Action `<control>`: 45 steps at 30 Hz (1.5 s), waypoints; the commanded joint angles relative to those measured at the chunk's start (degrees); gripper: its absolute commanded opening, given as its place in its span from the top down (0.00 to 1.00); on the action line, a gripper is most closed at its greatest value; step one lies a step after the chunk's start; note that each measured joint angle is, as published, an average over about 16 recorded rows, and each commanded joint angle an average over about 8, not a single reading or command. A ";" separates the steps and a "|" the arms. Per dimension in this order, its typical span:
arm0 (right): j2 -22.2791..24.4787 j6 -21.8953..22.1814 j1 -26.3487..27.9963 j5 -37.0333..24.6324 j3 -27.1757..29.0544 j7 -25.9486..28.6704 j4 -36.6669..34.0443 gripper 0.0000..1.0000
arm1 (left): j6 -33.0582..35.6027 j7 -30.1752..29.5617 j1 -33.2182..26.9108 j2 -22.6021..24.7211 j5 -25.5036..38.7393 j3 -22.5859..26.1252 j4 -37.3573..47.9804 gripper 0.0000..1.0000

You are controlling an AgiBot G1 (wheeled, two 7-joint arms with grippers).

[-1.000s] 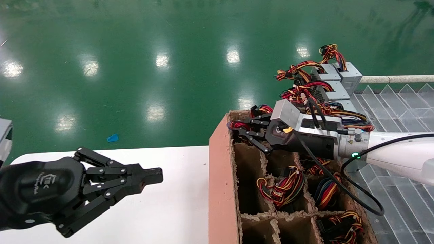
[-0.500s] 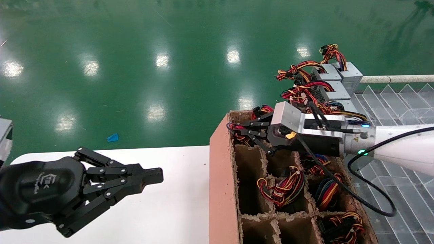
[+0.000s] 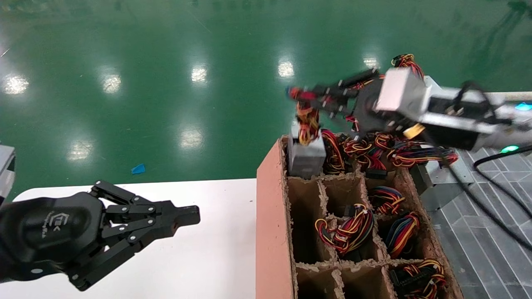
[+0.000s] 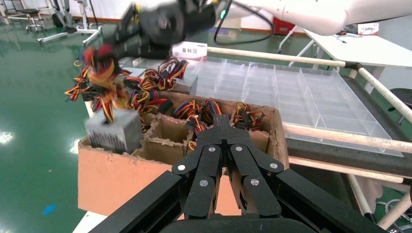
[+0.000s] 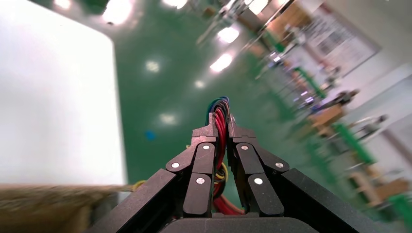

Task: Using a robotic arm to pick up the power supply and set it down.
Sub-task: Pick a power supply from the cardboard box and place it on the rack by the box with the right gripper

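One power supply hangs by its wires above the divided cardboard box's far left cell from our right gripper, clamped on the wires in its wrist view; our left gripper shows fingertips together.

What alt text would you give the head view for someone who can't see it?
The right gripper, shut on a bundle of wires, lifts a grey power supply out of the far corner cell of a divided cardboard box. The left gripper hangs shut over a white table; the floor beyond is green.
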 commanded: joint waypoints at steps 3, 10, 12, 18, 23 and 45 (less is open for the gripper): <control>1.73 1.35 0.15 2.38 2.30 -0.20 4.43 1.00 | 0.00 0.00 0.00 0.00 0.00 0.00 0.00 1.00; 4.28 5.29 2.82 4.51 5.75 0.24 8.37 1.00 | 0.00 0.00 0.00 0.00 0.00 0.00 0.00 1.00; 4.96 6.86 3.56 4.34 6.41 0.08 8.64 1.00 | 0.00 0.00 0.00 0.00 0.00 0.00 0.00 1.00; 6.66 10.70 6.59 2.85 7.51 -0.76 6.57 1.00 | 0.00 0.00 0.00 0.00 0.00 0.00 0.00 1.00; 8.31 12.41 9.65 0.62 7.44 -1.92 2.77 1.00 | 0.00 0.00 0.00 0.00 0.00 0.00 0.00 1.00; 14.44 14.47 16.28 -6.56 5.71 -9.66 -20.08 1.00 | 0.00 0.00 0.00 0.00 0.00 0.00 0.00 1.00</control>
